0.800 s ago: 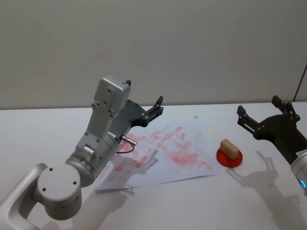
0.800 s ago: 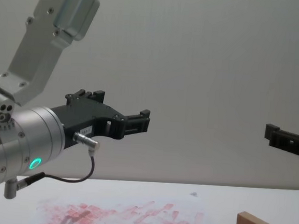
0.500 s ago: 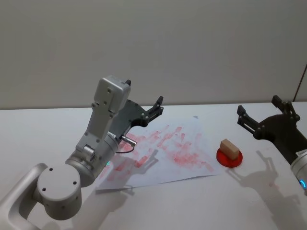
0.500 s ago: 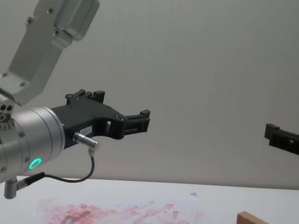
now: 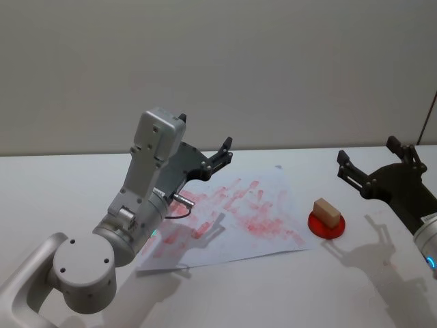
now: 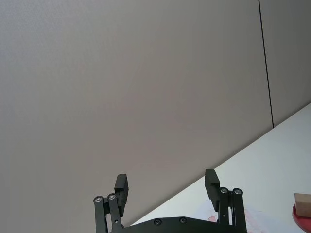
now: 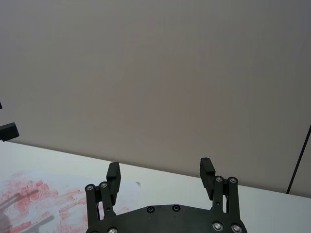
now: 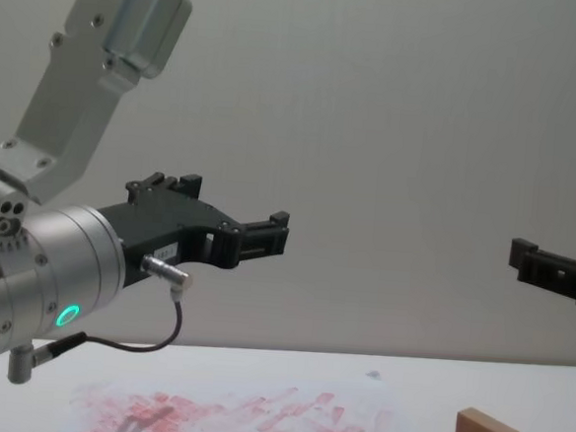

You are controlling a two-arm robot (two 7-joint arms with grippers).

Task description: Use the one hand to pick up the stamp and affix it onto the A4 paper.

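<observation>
Right now, the only holder on your desk [image 5: 273, 294] is the round red ink pad [image 5: 318, 228], and it is carrying one thing, the stamp [image 5: 326, 212]. The wooden block is sitting on top of the pad. The pad itself is lying just beside the right edge of the A4 paper [image 5: 270, 198], near that sheet's front right corner.

In your head view the stamp is lying with its long axis level with the desk. That axis is running on a diagonal, from the far left end to the near right end. The nearer end is pointing toward your right arm's side of the desk.

Your right gripper [image 5: 369, 154] is hovering above the desk to the right of the stamp and a little beyond it, apart from it. Its jaws are standing wide open and are gripping nothing.

Your left gripper [image 6: 165, 178] is hanging raised over the far left part of the paper. Its jaws are also spread wide and are holding nothing. The paper is lying flat and is showing red stamp smears across much of its surface.
</observation>
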